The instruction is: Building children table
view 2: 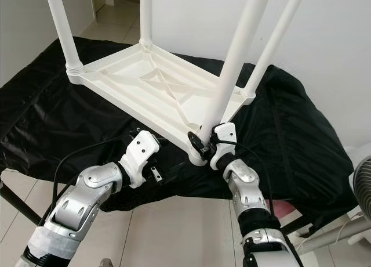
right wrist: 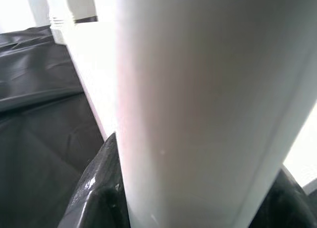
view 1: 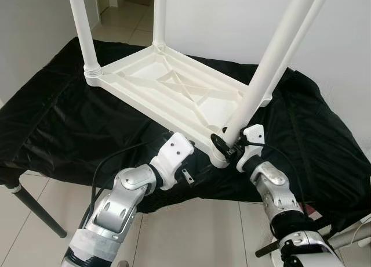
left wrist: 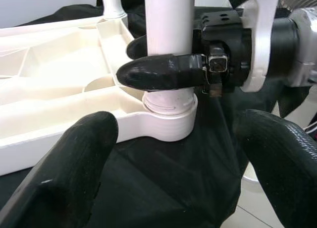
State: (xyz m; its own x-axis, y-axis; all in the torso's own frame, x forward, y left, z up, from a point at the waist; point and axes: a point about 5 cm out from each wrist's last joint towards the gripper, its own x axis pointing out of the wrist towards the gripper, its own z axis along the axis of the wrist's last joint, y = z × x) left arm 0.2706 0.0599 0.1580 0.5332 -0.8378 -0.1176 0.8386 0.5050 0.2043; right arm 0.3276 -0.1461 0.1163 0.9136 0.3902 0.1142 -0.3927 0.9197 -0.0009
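Observation:
A white plastic children's table (view 1: 174, 87) lies upside down on a black cloth (view 1: 64, 116), with its legs pointing up. My right gripper (view 1: 223, 142) is shut on the near leg (view 1: 261, 75), just above the corner socket (left wrist: 168, 124) where the leg sits. In the right wrist view the leg (right wrist: 198, 114) runs between that gripper's black fingers (right wrist: 99, 188). My left gripper (left wrist: 178, 188) is open, just to the left of that same corner, and holds nothing. Its wrist (view 1: 174, 155) hangs over the cloth's front edge.
The cloth covers a larger table with a black metal leg (view 1: 35, 209) at the front left. Pale floor tiles (view 1: 191, 232) lie below me. A white wall (view 1: 232, 23) stands behind, and a fan (view 2: 362, 186) at the far right.

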